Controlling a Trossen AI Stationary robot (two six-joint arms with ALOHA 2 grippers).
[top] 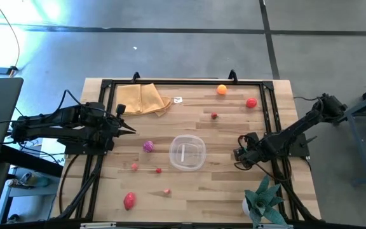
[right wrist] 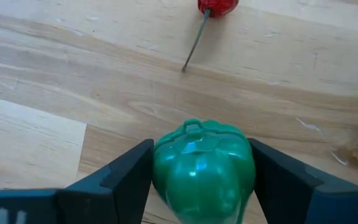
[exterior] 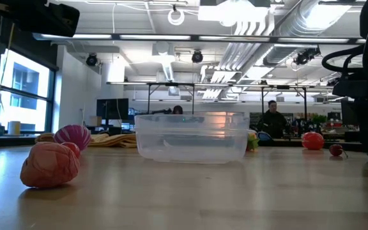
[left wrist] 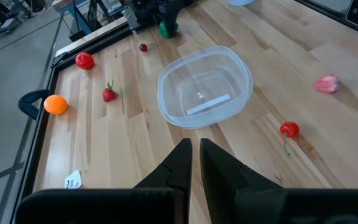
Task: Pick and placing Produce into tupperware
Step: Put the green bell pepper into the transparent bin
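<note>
right pincer [right wrist: 201, 177]: clamped around a green toy bell pepper [right wrist: 202, 168], one finger on each side, low over the desk [top: 227, 127] on the far side of the tub from the left arm

left pincer [left wrist: 194, 163]: pressed together, holding nothing, parked off to the other side of the tub and aimed toward it

tupperware [top: 187, 152]: clear round tub, mid-desk, looks empty apart from a pale label or glare on the bottom

produce near the tub: magenta piece [top: 148, 147] just beside it on the left-arm side, small red bits [top: 158, 170] a little further out, pink one [top: 167, 191] and a bigger red one [top: 129, 201] toward the near edge

produce beyond the tub: orange [top: 222, 90], red tomato-looking thing [top: 251, 102], strawberry [top: 214, 115] well apart toward the back rail

cherry [right wrist: 217, 6]: red with long stem, lying on the wood just ahead of the pepper

progress guess: first item in hand, nothing binned yet

risk 1: glossy rounded pepper, hard plastic-looking skin, could squirt out of the fingers on the lift if grip sits off-centre

risk 2: light tub, a bump on the rim during drop-off probably shoves or tips it

risk 3: release from too high and pepper bounces back out

risk 4: potted plant [top: 262, 198] close beside the right arm, elbow swing might clip it
</note>
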